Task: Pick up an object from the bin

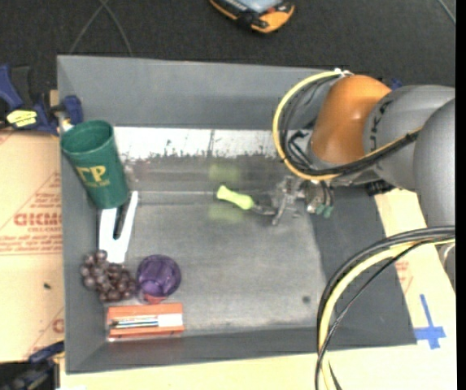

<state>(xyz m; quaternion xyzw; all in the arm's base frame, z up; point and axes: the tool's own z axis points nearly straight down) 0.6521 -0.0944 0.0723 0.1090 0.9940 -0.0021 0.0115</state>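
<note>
One gripper (pixel 281 205) hangs low over the right-centre of the grey metal bin (pixel 216 96), reaching in from the right beneath the arm's orange cover (pixel 345 128) and looped cables. Its tip sits just beside the right end of a small yellow-green piece (pixel 234 197), a short, stick-like thing lying crosswise near the middle of the bin floor, towards the back wall. Whether the gripper is open or closed, and whether it touches the piece, cannot be told from this angle.

Everything else lies well apart, along the bin's left side. A green cup (pixel 96 165) with pale lettering sits in the far-left corner. Just in front of it lies a white holder (pixel 117 232) with a dark insert. Nearer the front, a bunch of dark grapes (pixel 105 275) touches a purple round thing (pixel 158 276), and a flat orange box (pixel 145 319) rests against the front wall below them.
</note>
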